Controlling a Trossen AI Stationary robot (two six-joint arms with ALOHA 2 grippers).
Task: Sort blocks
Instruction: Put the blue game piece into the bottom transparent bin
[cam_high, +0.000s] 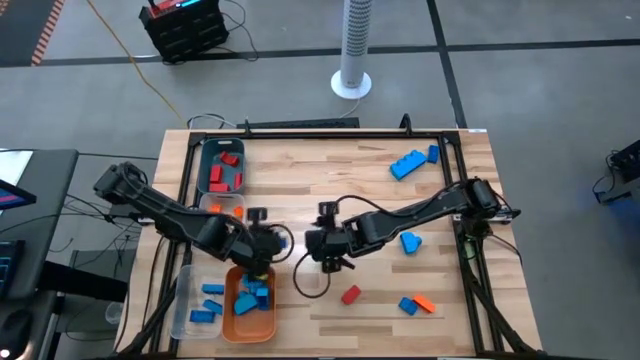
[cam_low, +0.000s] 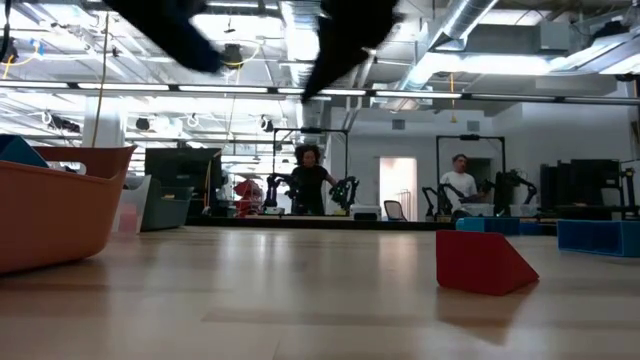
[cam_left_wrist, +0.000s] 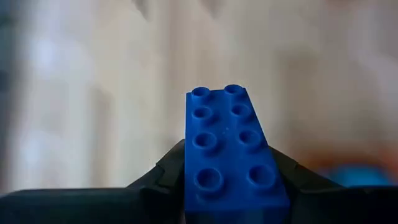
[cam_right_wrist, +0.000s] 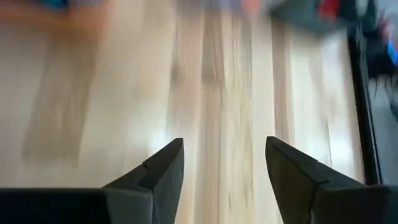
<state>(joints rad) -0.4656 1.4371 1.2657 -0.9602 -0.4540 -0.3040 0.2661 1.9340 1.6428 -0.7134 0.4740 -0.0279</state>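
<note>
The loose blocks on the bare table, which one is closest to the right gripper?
The red block, lying alone just in front of the right gripper. The light blue block beside that arm's forearm, the blue-and-orange pair and the blue ones at the far edge lie farther off.

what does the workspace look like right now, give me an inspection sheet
surface: wooden table, bare planks midway.
job's things: loose blocks on the right side; a red block near the front; sorted blocks in the orange tray and bins.
clutter: nothing seen.
grippers: left gripper shut on a blue block near the orange tray; right gripper open, empty, mid-table.
cables: a yellow cable on the floor.
surroundings: a white fan; two people far behind.
</note>
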